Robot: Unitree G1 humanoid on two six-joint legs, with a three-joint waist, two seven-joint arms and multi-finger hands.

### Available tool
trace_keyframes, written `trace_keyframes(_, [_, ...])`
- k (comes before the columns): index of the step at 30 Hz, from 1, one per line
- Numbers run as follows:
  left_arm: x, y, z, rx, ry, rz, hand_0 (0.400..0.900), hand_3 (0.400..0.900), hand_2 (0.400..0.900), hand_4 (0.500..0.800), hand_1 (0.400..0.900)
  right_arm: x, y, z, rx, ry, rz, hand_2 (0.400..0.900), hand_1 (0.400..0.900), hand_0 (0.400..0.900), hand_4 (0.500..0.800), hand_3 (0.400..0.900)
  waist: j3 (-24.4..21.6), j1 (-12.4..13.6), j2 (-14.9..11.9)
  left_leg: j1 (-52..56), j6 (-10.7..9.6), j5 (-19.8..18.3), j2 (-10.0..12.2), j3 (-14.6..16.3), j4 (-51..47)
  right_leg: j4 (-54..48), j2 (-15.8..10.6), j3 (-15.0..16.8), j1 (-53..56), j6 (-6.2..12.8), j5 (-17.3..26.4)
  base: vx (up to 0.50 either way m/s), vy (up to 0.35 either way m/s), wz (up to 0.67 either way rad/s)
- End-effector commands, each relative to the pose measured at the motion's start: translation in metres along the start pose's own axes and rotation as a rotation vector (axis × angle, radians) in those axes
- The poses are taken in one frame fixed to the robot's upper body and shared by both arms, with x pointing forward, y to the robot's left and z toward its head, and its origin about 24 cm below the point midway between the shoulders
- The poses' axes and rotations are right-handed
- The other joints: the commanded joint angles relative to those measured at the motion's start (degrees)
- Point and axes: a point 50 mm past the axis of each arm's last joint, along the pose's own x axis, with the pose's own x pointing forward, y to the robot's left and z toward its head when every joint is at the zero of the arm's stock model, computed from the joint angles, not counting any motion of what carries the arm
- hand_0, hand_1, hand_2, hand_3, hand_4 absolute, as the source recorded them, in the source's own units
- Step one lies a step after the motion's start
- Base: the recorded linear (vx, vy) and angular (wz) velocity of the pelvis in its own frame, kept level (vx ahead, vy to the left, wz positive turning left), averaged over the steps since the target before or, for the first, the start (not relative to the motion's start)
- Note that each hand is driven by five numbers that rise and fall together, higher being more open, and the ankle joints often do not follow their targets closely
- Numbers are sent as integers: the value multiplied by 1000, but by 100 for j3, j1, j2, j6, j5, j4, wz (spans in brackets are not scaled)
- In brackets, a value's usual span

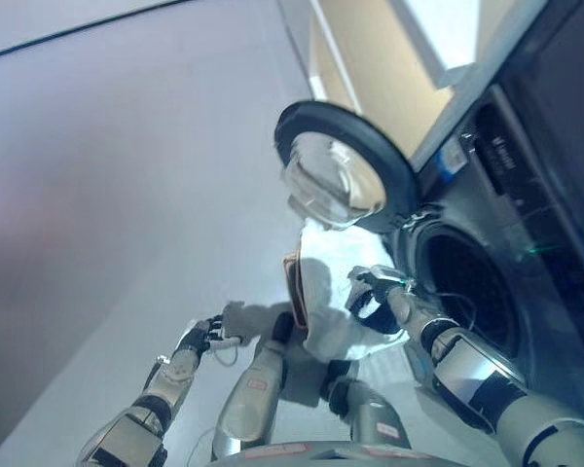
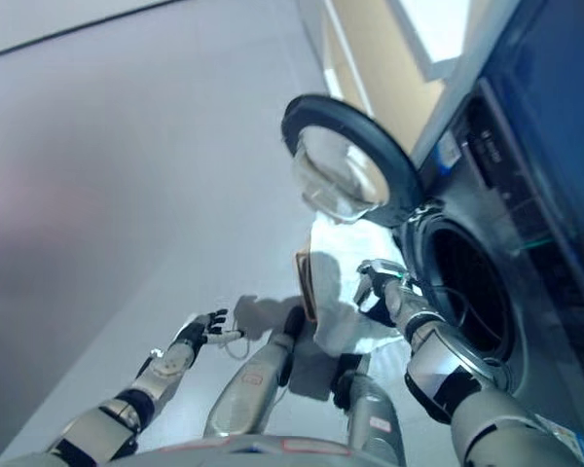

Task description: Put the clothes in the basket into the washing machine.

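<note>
Bright uneven light, soft blur, glare on door glass (image 1: 333, 183)

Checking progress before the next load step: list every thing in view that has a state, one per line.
Washing machine door: swung fully open.
Washing machine drum: opening uncovered, interior dark, contents cannot be told.
White clothes: outside the machine, below the open door and beside the drum opening.
Right hand: against the white clothes, fingers open.
Left hand: open, held low over the floor, holding nothing.
</note>
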Motion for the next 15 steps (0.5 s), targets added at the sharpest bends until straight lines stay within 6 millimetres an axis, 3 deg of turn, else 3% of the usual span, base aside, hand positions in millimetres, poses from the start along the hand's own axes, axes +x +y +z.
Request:
trace_keyframes(1, [2, 9, 16, -62, -83, 49, 900, 900, 900, 800, 900, -2, -51, -28, -82, 78, -190, 900, 900, 900, 800, 900, 32, 34, 277, -596, -201, 253, -191, -9, 275, 678, -458, 32, -3, 486, 36, -56, 35, 15])
trace_keyframes(4, [4, 5, 23, -67, -110, 41, 900, 900, 900, 800, 900, -8, -65, -50, -143, 156, -220, 900, 900, 900, 800, 900, 94, 120, 485, -850, -208, 231, -259, -20, 418, 979, -568, 21, -297, 478, -81, -25, 16, 14])
trace_keyframes(5, [4, 4, 25, -70, -114, 36, 900, 900, 900, 800, 900, -10, -68, -58, -148, 186, -217, 900, 900, 900, 800, 900, 131, 125, 498, -921, -219, 39, -333, -4, 584, 1158, -647, 82, -349, 516, -289, 37, -14, 9])
trace_keyframes(9, [3, -4, 23, -79, -108, 15, 900, 900, 900, 800, 900, -16, -84, -75, -170, 229, -258, 900, 900, 900, 800, 900, 219, 130, 678, -1237, -166, -46, -420, 55, 936, 1610, -762, 200, -711, 490, -451, -5, 25, -2])
trace_keyframes(15, [4, -8, 23, -89, -98, 15, 900, 900, 900, 800, 900, -22, -108, -84, -181, 251, -313, 900, 900, 900, 800, 900, 297, -14, 808, -1659, -140, -113, -507, 107, 1263, 2056, -845, 334, -1250, 420, -587, -27, 17, 1])
